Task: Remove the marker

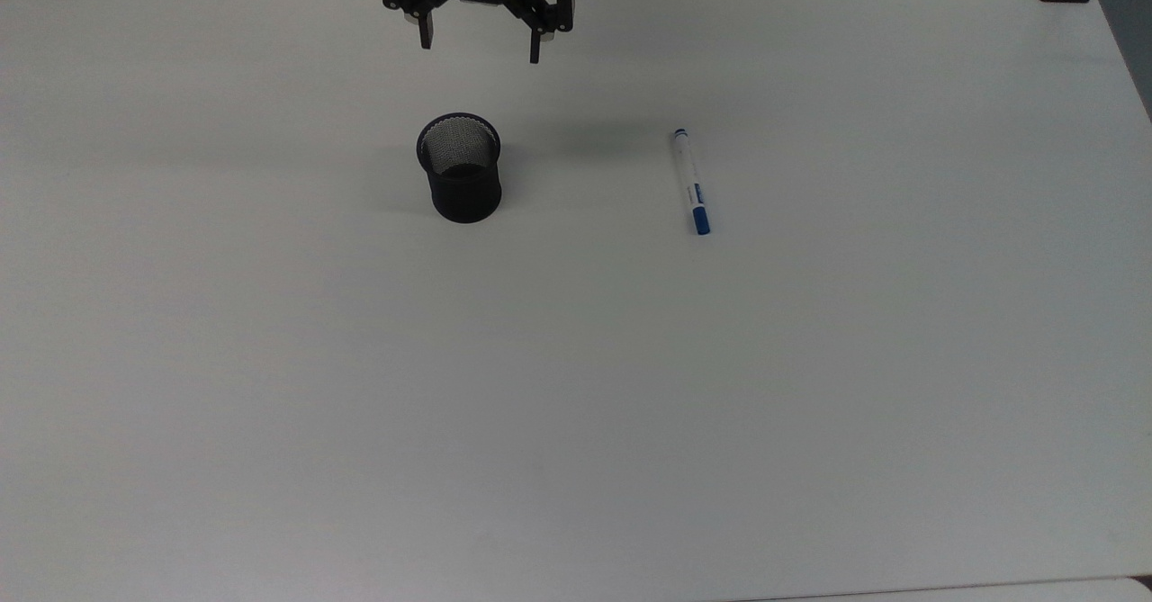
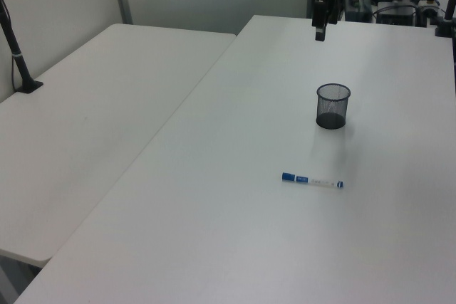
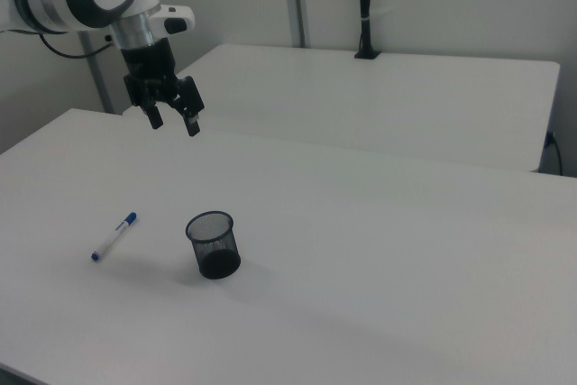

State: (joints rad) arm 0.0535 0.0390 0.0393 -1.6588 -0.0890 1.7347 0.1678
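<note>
Open and empty, the black two-finger gripper (image 1: pixel 479 51) hangs above the upright black mesh cup (image 1: pixel 460 180); well to the top view's right lies the slim white blue-capped marker (image 1: pixel 691 182), flat on the white table (image 1: pixel 576 386). Retreat should stay high, clear of both.

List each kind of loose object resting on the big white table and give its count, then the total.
Slim white marker pen with a blue cap: 1
Black mesh cup: 1
Total: 2
</note>
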